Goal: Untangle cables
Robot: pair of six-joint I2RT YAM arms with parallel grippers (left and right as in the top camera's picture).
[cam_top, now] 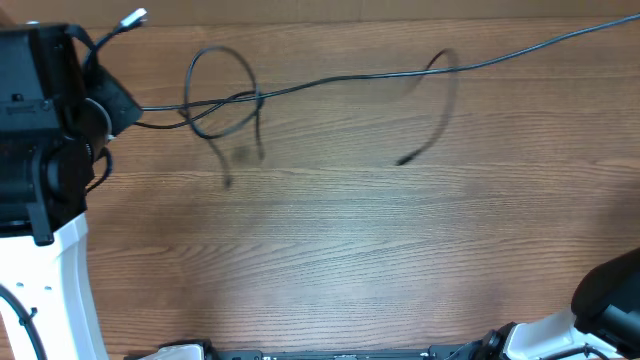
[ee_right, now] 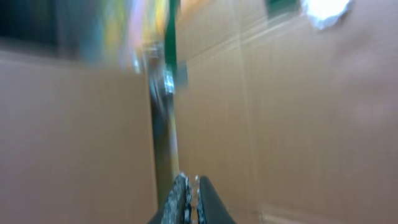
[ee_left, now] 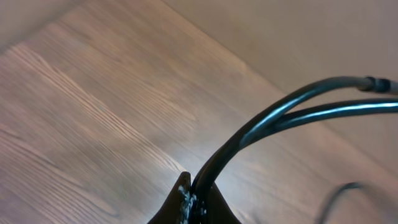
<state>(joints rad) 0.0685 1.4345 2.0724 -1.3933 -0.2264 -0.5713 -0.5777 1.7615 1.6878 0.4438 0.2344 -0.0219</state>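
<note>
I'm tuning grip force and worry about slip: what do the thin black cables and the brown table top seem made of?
The thin black cables: likely rubber or plastic sheathing, smooth and glossy; the left wrist view shows highlights along them, and they bend in loose loops. The brown table top: wood or wood-grain laminate, unclear which, satin finish; straight grain lines with a soft sheen.

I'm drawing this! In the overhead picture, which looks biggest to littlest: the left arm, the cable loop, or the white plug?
1. left arm, by far the largest
2. cable loop
3. white plug, tiny

The arm rises above the table, nearer the camera, so it may look extra big.
</note>
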